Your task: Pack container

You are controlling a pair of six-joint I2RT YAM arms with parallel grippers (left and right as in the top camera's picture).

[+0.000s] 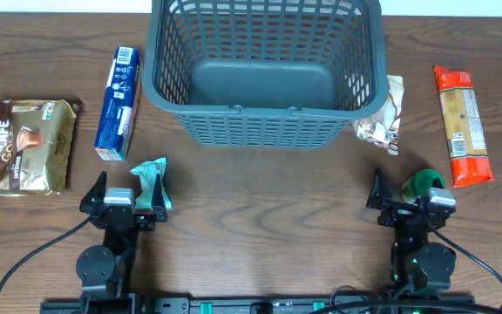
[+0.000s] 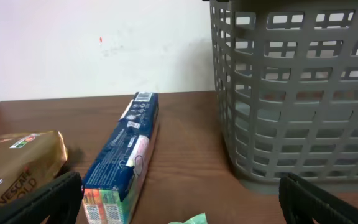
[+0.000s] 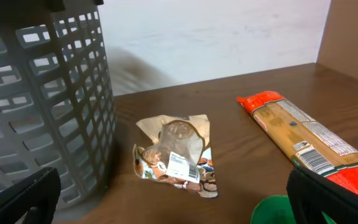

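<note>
— Where is the container (image 1: 260,126)?

— At the far middle of the tabletop (image 1: 260,187). Its long axis runs left to right and its open mouth faces up. The solid base shows through the mouth, and nothing lies in it.

— Which arm is nearer?

— Neither, as far as I can judge. The left gripper (image 1: 127,187) and right gripper (image 1: 403,187) sit at the near edge, about evenly to either side. For each one the container lies ahead and inward, with a long wall facing them.

— And the jaws?

— Both pairs are spread wide and pinch nothing. A small teal packet (image 1: 152,185) lies low by the inner finger of the left pair. A green thing (image 1: 423,183) sits by the outer finger of the right pair. I cannot tell what it is.

— What else is around?

— On the left are a blue carton (image 1: 117,103), lying lengthwise just beside the container's end, and a Nescafé bag (image 1: 26,144) farther out. On the right, a crumpled foil packet (image 1: 383,113) touches or nearly touches the other end. An orange pasta packet (image 1: 462,125) lies well apart.

— So the first move?

— Probably a pick on each arm's own side, then a lift over the thick rim.
</note>
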